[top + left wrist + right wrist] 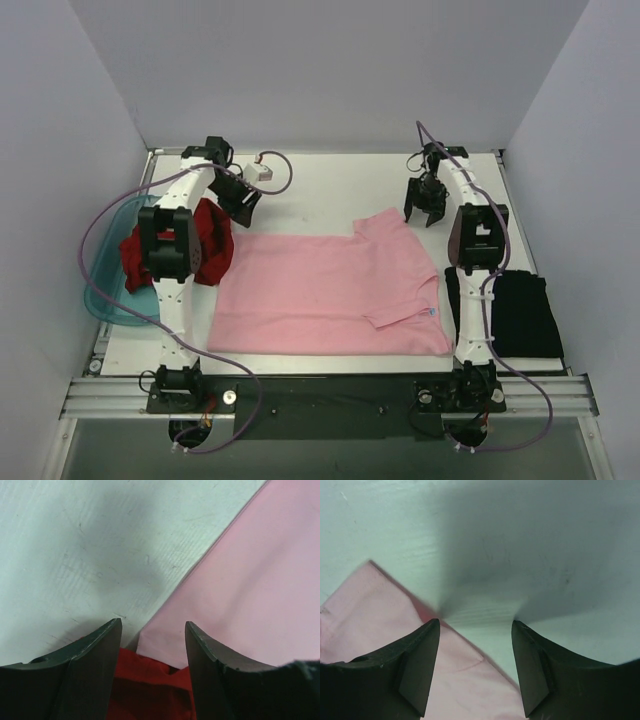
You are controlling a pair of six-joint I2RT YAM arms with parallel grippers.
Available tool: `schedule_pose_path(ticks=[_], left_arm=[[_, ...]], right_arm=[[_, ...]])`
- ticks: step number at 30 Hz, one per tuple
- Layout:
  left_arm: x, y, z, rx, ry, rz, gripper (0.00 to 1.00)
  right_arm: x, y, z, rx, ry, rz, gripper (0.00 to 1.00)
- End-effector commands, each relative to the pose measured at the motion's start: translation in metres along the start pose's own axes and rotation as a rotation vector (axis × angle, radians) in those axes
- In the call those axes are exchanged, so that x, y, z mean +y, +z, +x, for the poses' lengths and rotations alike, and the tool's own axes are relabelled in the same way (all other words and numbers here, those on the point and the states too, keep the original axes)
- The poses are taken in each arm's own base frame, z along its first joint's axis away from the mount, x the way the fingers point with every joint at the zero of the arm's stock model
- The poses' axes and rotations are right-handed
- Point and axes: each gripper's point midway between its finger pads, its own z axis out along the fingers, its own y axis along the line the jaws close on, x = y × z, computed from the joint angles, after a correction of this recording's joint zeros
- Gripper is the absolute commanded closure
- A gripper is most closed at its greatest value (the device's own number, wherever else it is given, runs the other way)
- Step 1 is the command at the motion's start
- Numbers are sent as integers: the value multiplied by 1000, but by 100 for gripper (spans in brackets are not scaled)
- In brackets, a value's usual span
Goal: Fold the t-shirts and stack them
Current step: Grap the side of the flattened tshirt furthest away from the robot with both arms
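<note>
A light pink t-shirt (330, 290) lies spread flat across the middle of the white table (330, 185). Its near sleeve is folded inward. A crumpled dark red t-shirt (210, 240) sits by the pink shirt's far left corner. A black t-shirt (520, 315) lies folded at the near right. My left gripper (243, 205) is open above the pink shirt's far left corner, empty; pink cloth (260, 580) and red cloth (150, 690) show under it. My right gripper (425, 212) is open and empty just past the far right sleeve (370, 610).
A translucent teal bin (100, 290) stands at the left edge, with part of the red shirt over its rim. White walls close in the table on three sides. A metal rail (330, 395) carrying both arm bases runs along the near edge.
</note>
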Motion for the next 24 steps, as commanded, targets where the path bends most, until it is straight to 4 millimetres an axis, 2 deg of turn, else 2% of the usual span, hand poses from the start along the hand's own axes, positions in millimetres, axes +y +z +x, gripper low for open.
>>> schedule_pose_path(ticks=[1, 5, 11, 13, 14, 15, 16, 17, 19, 20, 21, 22, 23, 24], left_arm=[[5, 5, 15, 83, 34, 30, 37], [-2, 14, 35, 154, 53, 90, 36], [-7, 25, 43, 175, 89, 132, 37], [-9, 29, 49, 198, 93, 149, 40], [-9, 29, 51, 207, 96, 153, 42], [-11, 31, 57, 230, 90, 166, 47], [-12, 31, 58, 239, 91, 172, 50], [-17, 29, 63, 257, 89, 195, 55], [-20, 24, 66, 270, 99, 208, 62], [-21, 20, 67, 277, 102, 205, 65], [-19, 18, 67, 278, 110, 191, 75], [-19, 14, 66, 279, 118, 178, 84], [-17, 13, 64, 270, 124, 165, 100], [-17, 6, 58, 251, 131, 149, 100]], right_arm=[[24, -5, -18, -75, -60, -32, 45], [42, 12, -12, -59, -74, -58, 45], [58, 29, 3, 0, -76, -93, 46], [58, 30, 5, 6, -73, -90, 50], [58, 31, 5, 8, -73, -91, 60], [58, 30, 6, 9, -71, -97, 66], [59, 29, 7, 15, -71, -105, 79], [61, 27, 8, 18, -72, -120, 84], [59, 19, 12, 27, -50, -139, 100], [60, 15, 15, 42, -21, -159, 100], [53, 4, 15, 37, 7, -176, 100], [54, -14, 11, 13, 30, -214, 100], [47, -15, 15, 25, 51, -217, 100], [47, -33, 14, -3, 43, -238, 100]])
